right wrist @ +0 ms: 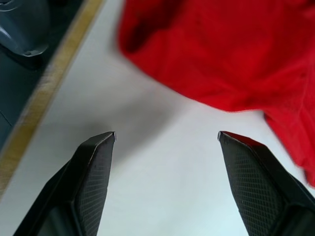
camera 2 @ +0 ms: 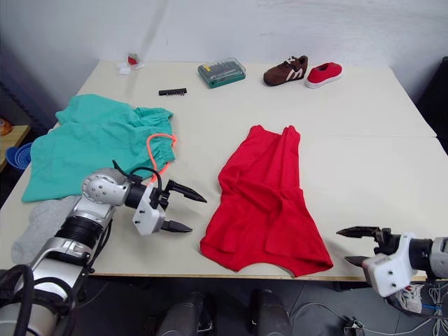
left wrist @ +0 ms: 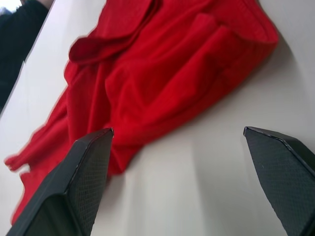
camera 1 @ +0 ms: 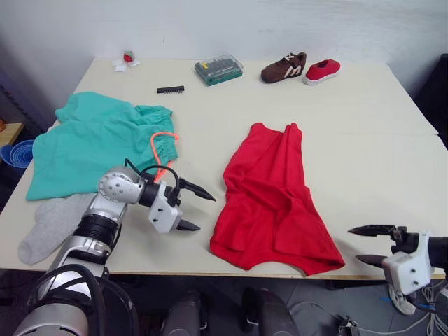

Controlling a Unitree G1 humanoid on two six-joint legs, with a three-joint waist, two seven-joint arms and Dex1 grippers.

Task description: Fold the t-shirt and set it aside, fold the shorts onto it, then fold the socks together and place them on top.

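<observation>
A: Biggest first — pale table [camera 1: 364, 112], w/ the teal shorts [camera 1: 91, 143] spread flat at the robot's left, orange drawstring [camera 1: 159, 150] looping off the waistband toward the middle.

B: And the red t-shirt [camera 1: 269, 199]?

A: Center, crumpled lengthwise, its near hem close to the table's front edge, well apart from the shorts. Nothing's holding it.

B: Socks?

A: Grey socks [camera 1: 52, 224] at the near-left corner, just below the shorts, partly behind the left arm.

B: Claws?

A: Left gripper [camera 1: 194, 208] hangs between shorts and shirt, fingers spread wide, empty, tips pointed at the shirt's left edge. Right gripper [camera 1: 371, 245] sits at the near-right table edge, also wide apart and empty, aimed at the shirt's near-right corner; bare tabletop between its tips in the wrist view.

B: Far side?

A: Brown shoe [camera 1: 283, 68] beside a small red shoe [camera 1: 322, 71], green bit case [camera 1: 218, 70], black bit strip [camera 1: 170, 89], small items [camera 1: 126, 61] at the far-left corner. Blue bowl [camera 1: 17, 152] off the table's left.
</observation>
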